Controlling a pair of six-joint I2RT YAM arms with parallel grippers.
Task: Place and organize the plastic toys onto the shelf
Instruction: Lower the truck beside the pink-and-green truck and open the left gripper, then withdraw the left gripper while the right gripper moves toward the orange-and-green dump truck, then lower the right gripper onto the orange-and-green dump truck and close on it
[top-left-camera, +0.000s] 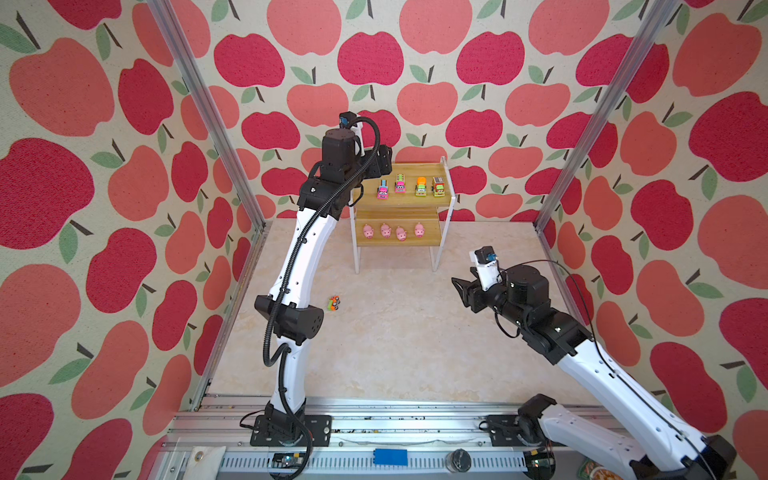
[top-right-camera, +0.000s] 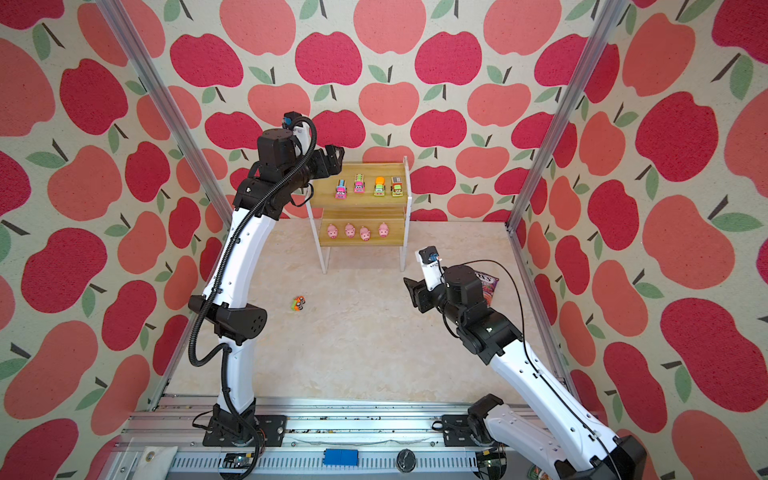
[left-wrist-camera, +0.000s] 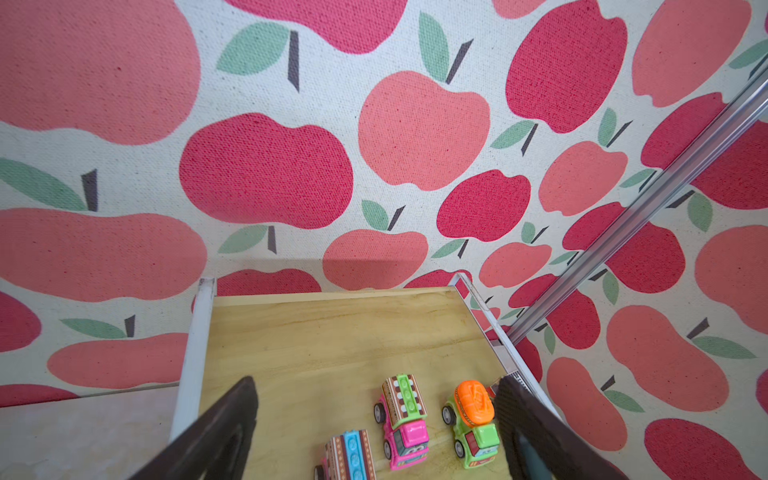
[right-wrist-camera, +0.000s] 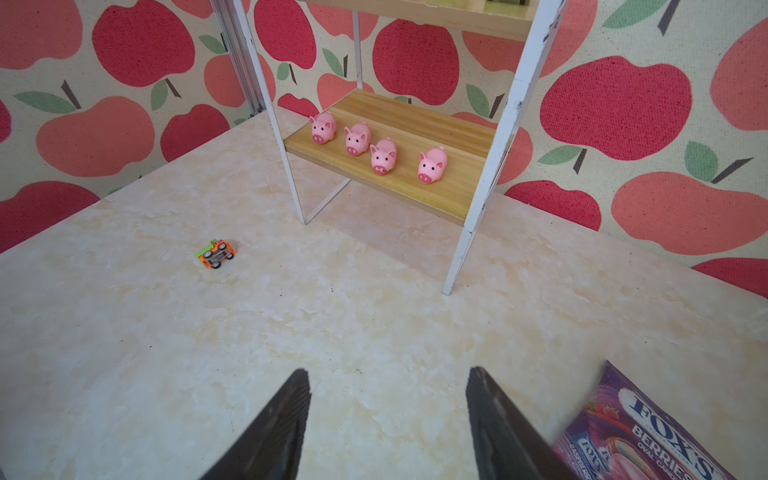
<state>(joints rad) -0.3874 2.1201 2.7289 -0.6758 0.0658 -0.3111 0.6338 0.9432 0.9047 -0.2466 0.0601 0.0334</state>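
The table (top-left-camera: 395, 353) carries the shelf (top-left-camera: 401, 202) at its far side, against the back wall. Both boards run with their long axis left to right in both top views.

The left gripper (top-left-camera: 385, 160) hangs over the left end of the upper board, jaws spread wide and released, gripping nothing. The right gripper (right-wrist-camera: 388, 374) hovers above the table on the right, jaws apart and empty. A purple candy bag (right-wrist-camera: 648, 432) lies flat beside it.

Four trucks (top-left-camera: 400, 183) stand on their wheels in a row on the upper board. Each long axis runs front to back, with the cab pointing to the front edge.

Four pigs (top-left-camera: 386, 230) stand in a row on the lower board, snouts pointing to the front.

A fifth truck (right-wrist-camera: 216, 254) lies tipped over on the table, in front of the shelf and to its left, well apart from it. Its chassis and wheels are turned toward the right arm.
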